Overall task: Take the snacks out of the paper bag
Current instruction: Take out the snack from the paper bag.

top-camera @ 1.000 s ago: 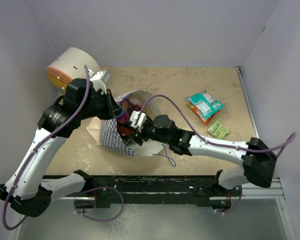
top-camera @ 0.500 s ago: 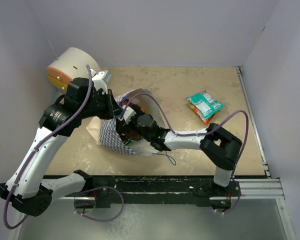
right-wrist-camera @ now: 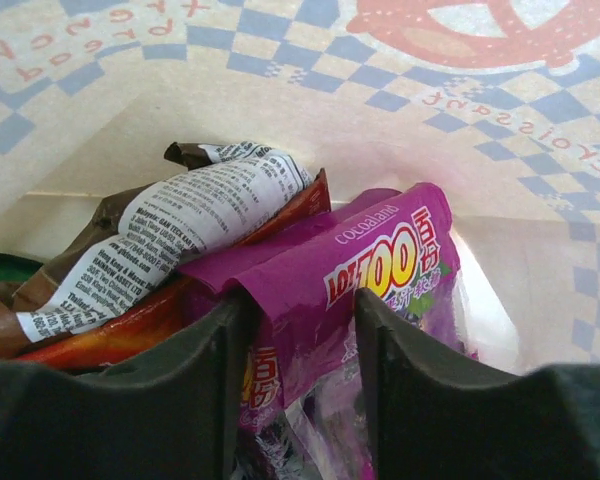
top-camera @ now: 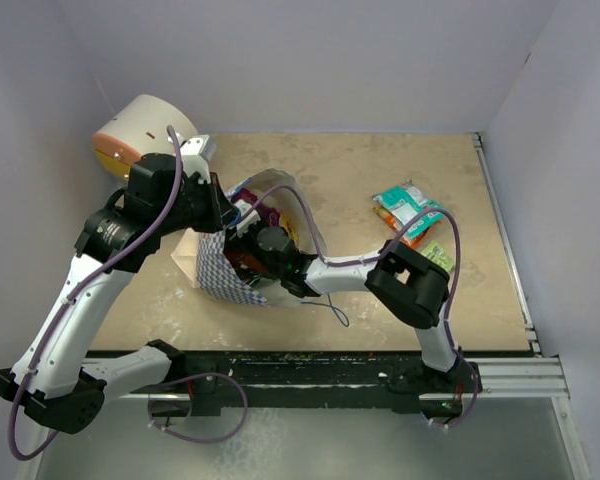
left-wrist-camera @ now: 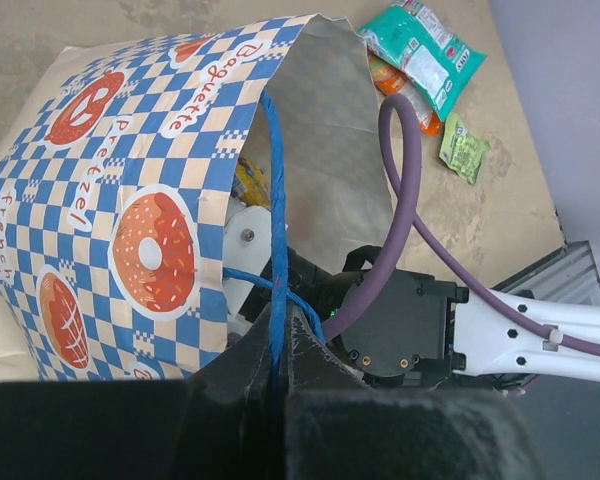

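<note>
Paper bag [top-camera: 215, 272] with right tool [right-wrist-camera: 302, 312] deeper inside

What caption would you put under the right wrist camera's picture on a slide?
Inside the paper bag, the right arm's fingers straddle a purple pouch, other packets piled beside it.

I see the white paper bag [top-camera: 218, 270], blue-chequered below, gaping open on the counter [top-camera: 380, 290]. A purple foil pouch [right-wrist-camera: 360, 270] lies inside on a red packet [right-wrist-camera: 130, 330]. Green and orange packets [top-camera: 408, 208] lie close together.
</note>
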Available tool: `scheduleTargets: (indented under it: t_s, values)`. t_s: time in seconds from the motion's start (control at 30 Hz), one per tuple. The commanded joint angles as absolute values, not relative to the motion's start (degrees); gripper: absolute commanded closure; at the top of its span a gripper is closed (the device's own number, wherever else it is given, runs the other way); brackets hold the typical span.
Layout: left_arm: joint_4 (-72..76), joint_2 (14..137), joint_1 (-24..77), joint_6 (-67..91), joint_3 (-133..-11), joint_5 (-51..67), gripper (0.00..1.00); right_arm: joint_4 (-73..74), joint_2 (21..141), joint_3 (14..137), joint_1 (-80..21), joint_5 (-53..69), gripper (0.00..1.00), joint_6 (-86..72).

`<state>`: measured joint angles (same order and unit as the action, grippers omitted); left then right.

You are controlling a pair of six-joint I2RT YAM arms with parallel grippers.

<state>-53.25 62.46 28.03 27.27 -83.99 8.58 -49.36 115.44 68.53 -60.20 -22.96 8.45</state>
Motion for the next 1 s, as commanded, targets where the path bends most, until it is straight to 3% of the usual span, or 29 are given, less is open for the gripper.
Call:
scheduleTargets:
  t_s: [0.0,0.17,0.4,0.67,0.97]
  values:
    - [-53.95,61.17,29.27,27.03,-86.22,13.52,1.0,-49.45,111.98,67.59,-58.1,-23.48,0.59,8.78]
    - [-53.98,61.5,29.29,27.05,-85.88,12.0,1.0,-46.95,105.86,64.86,-58.18,-19.64,0.86,7.19]
    - [-53.15,61.13,29.27,27.72,-85.35,9.22,1.0,-46.03,94.53,58.36,-58.18,-7.44,1.0,3.35]
    - [-51.59,61.2,29.27,30.43,-84.14,8.42,1.0,-48.34,84.86,53.89,-58.18,-1.4,1.0,-2.25]
    - [-60.71,64.27,29.27,34.81,-89.44,6.85,1.0,-46.29,79.61,56.58,-58.27,-2.67,1.0,-10.66]
